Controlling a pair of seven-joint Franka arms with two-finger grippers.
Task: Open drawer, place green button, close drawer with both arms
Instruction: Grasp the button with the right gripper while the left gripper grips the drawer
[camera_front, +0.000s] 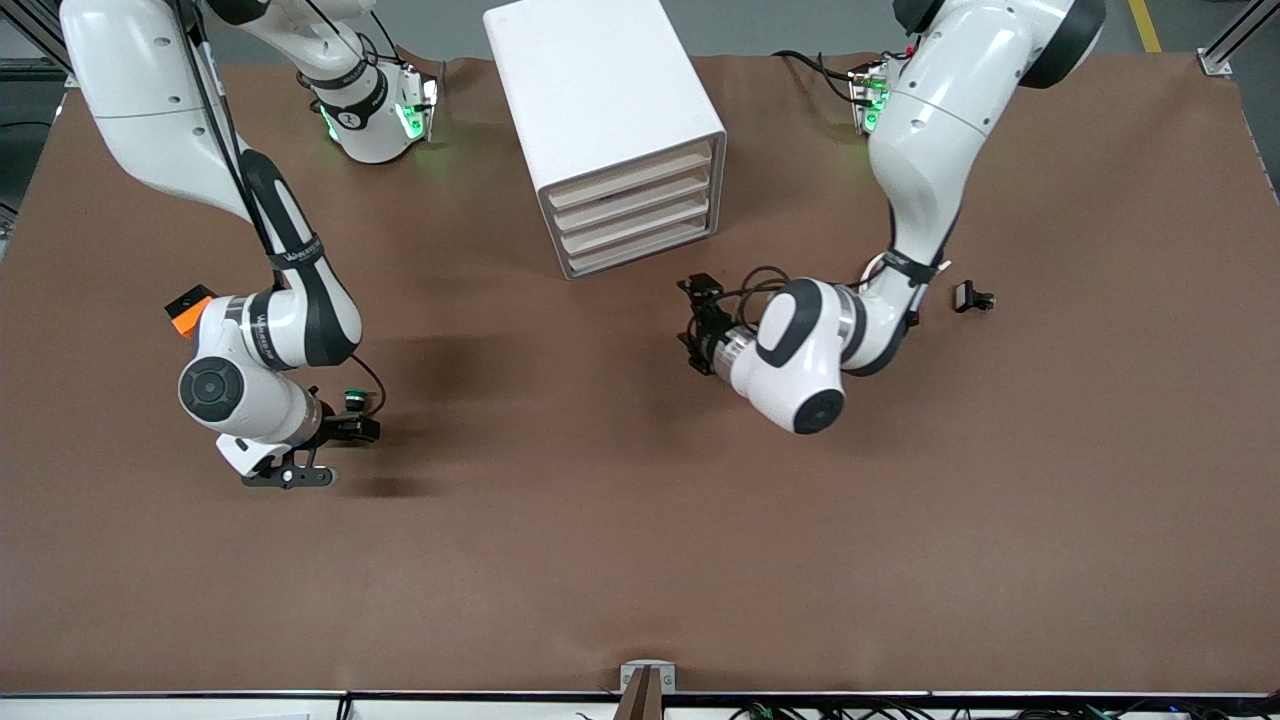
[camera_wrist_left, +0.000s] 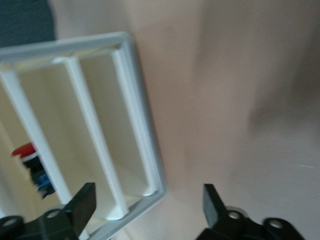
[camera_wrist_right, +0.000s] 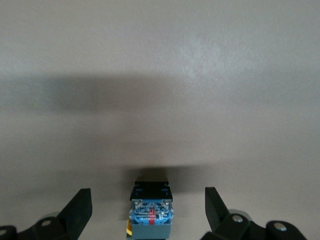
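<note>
The button (camera_front: 354, 400), with its green cap, lies on the table near the right arm's end. In the right wrist view the button (camera_wrist_right: 151, 212) shows its bluish-grey base and clear blue middle between the fingers. My right gripper (camera_front: 352, 428) is open around it, with a gap on each side (camera_wrist_right: 148, 210). The white cabinet (camera_front: 610, 110) stands at the back middle. The drawer (camera_front: 635, 222), third from the top, is shut flush like the other three. My left gripper (camera_front: 692, 322) is open and empty, low over the table in front of the cabinet, facing it (camera_wrist_left: 147, 205).
An orange block (camera_front: 188, 310) sits beside the right arm's forearm, partly hidden. A small dark part (camera_front: 972, 298) lies near the left arm's forearm. The left wrist view shows the cabinet's front frame (camera_wrist_left: 145, 145) close up, with a small red-and-blue thing (camera_wrist_left: 31, 162) inside, between the drawer fronts.
</note>
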